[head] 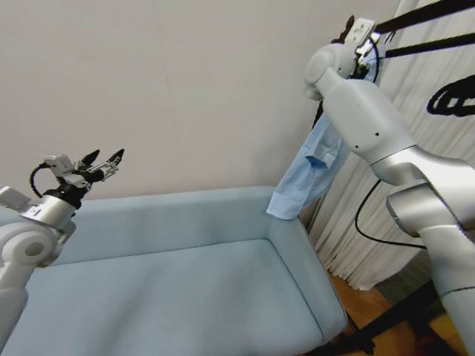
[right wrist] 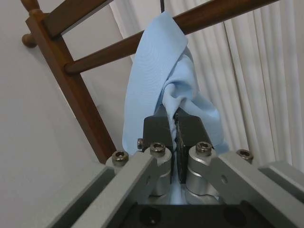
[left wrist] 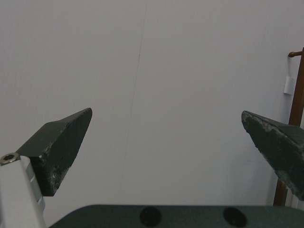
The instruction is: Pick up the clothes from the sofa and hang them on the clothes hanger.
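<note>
Right wrist view: the right gripper [right wrist: 175,129] pinches the blue shirt [right wrist: 156,66], draped thinly over the hanger rail [right wrist: 99,57] — releasing could let it slide off. Above the sofa [head: 185,297], the left gripper [head: 104,158] hovers splayed.

Looking at a plain off-white wall [head: 185,74], with a pale blue sofa [head: 171,297] against it, white pleated curtains [head: 338,248] alongside, brown wood floor [head: 367,305] below.

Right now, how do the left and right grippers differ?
The left gripper is open and holds nothing; the right gripper is shut on the light blue shirt. The left gripper sits low, above the left end of the sofa, facing the wall; the right gripper is high up at the wooden clothes rack. Both are off the sofa seat.
</note>
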Motion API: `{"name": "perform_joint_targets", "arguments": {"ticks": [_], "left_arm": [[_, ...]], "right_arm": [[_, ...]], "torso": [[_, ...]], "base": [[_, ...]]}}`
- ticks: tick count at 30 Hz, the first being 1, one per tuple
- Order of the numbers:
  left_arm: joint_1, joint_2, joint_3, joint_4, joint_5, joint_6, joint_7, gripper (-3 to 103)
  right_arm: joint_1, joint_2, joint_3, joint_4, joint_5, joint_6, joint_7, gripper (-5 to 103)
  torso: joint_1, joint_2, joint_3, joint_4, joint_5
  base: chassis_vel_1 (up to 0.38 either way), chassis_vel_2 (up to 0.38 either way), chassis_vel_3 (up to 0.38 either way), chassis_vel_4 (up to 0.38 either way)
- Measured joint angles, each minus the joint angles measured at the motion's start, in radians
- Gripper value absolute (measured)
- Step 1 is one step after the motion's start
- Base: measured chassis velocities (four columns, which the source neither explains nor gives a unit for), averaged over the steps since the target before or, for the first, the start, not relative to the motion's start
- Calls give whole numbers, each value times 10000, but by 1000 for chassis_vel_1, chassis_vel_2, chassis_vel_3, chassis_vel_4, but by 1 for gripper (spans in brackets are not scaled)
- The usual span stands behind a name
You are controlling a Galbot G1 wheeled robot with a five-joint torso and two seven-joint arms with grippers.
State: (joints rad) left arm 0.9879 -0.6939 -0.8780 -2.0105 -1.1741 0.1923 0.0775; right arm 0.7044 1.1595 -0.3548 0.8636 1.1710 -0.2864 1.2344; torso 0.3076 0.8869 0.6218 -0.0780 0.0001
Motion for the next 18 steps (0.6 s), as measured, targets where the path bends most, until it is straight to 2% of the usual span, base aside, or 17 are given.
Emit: {"name": "perform_joint_targets", "arguments": {"ticks": [7,18], "left_arm": [[-54,-72,186,77,119,-62,78,100],[-144,-160,356,196,209,-154,210,100]], "right_arm": [[-120,141,474,-644,-718,4,-600,2],[-412,-164,460,-418,-889,23,-563,2]], "torso": [[0,0,0,2,-2],[0,0,0,1,-1]], "base": [[0,0,0,0],[0,0,0,0]]}}
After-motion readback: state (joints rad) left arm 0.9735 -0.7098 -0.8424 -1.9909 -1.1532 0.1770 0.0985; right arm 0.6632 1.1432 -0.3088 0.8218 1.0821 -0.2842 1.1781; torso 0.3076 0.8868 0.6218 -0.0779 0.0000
